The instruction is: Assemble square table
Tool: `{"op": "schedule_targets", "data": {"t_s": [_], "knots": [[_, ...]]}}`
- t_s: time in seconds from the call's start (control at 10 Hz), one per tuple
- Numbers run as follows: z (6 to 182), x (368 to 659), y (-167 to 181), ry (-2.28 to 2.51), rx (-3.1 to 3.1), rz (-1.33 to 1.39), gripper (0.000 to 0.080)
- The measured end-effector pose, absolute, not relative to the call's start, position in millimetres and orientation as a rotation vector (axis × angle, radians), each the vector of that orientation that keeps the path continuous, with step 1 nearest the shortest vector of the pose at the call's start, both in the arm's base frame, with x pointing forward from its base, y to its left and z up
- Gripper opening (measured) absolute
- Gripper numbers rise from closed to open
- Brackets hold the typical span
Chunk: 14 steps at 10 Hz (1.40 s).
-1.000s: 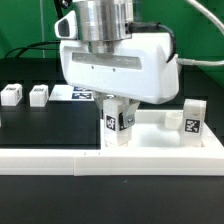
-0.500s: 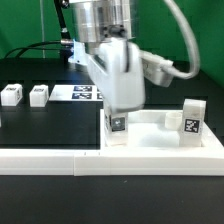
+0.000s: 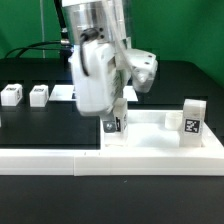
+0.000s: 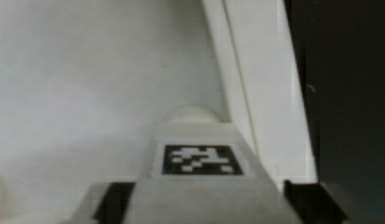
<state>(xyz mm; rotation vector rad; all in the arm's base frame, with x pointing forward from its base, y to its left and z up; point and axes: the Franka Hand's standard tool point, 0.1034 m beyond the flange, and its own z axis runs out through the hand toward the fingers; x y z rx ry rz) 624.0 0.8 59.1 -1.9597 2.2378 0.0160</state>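
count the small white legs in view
4: two legs at the exterior view's left, a third leg between the gripper's fingers at the white slab, a fourth leg upright on the slab at the exterior view's right. The arm could hide more.

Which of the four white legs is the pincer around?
The corner leg, between the pincer's open fingers. The far leg stands free at the exterior view's right; two other legs sit off the slab.
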Motion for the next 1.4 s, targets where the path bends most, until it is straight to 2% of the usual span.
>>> {"op": "schedule_targets", "data": {"t_s": [0.1, 0.2, 0.7, 0.9, 1.0, 1.1, 1.2, 1.3, 1.4], "knots": [[57.3, 619.2, 5.1, 2.028, -2.198, -0.036, 0.053], [57.1, 617.3, 11.8, 1.797, -2.422, -0.079, 0.0612], [56.0, 617.2, 8.9, 1.379, -2.699, -0.111, 0.0649], [59.7, 618.1, 7.3, 0.716, -2.968, -0.236, 0.0649], [58.5, 615.1, 9.1, 0.6, -2.997, -0.233, 0.0649], [58.4, 615.2, 8.3, 0.608, -2.995, -0.233, 0.0562], [58.2, 615.1, 8.3, 0.666, -2.98, -0.23, 0.0422], [58.1, 615.1, 8.2, 0.687, -2.974, -0.229, 0.0422], [58.0, 614.9, 7.7, 0.758, -2.954, -0.226, 0.0285]]}}
